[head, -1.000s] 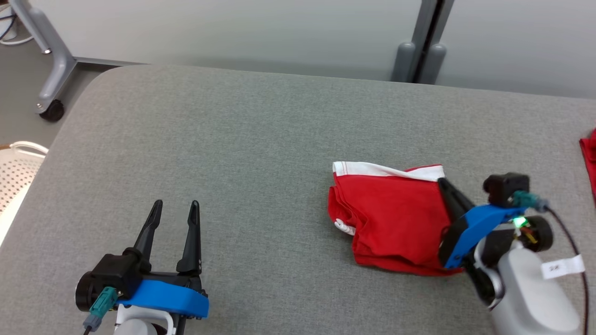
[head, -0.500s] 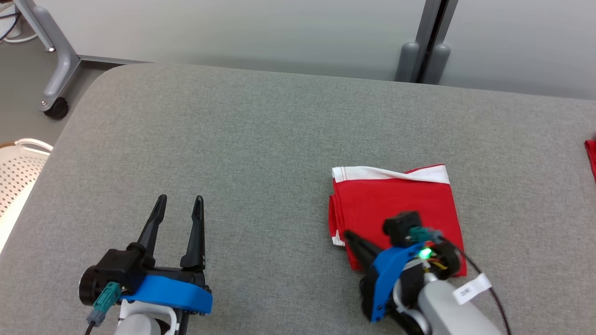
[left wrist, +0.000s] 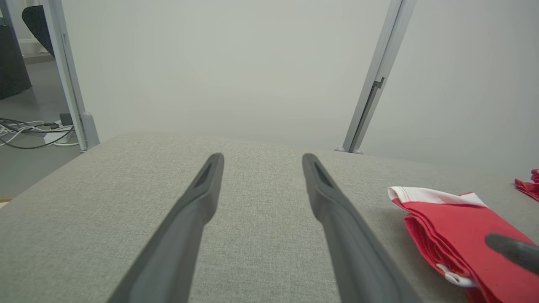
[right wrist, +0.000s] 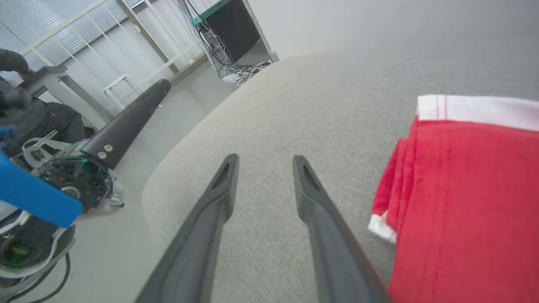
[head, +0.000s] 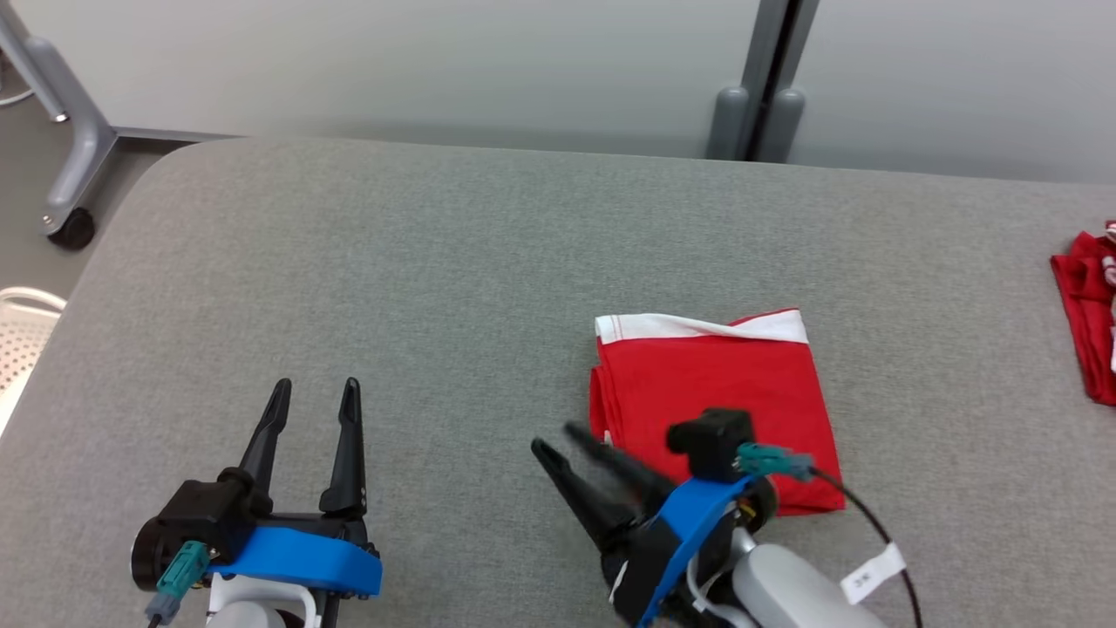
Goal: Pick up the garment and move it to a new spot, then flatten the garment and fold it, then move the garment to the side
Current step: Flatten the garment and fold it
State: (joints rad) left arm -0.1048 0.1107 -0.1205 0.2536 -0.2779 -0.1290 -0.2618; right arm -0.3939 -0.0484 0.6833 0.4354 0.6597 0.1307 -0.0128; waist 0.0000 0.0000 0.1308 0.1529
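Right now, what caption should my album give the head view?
Folded red garment on gray table; left gripper and right gripper open.

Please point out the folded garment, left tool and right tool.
folded garment [head: 715, 375]: head view, middle of red cloth
left tool [head: 316, 384]: head view, between its fingertips
right tool [head: 554, 436]: head view, between its fingertips

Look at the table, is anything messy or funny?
Mostly tidy. The folded red garment lies flat, though its layers fan out on the left and a white bit pokes out. A second red cloth sits crumpled at the right edge of the grey table.
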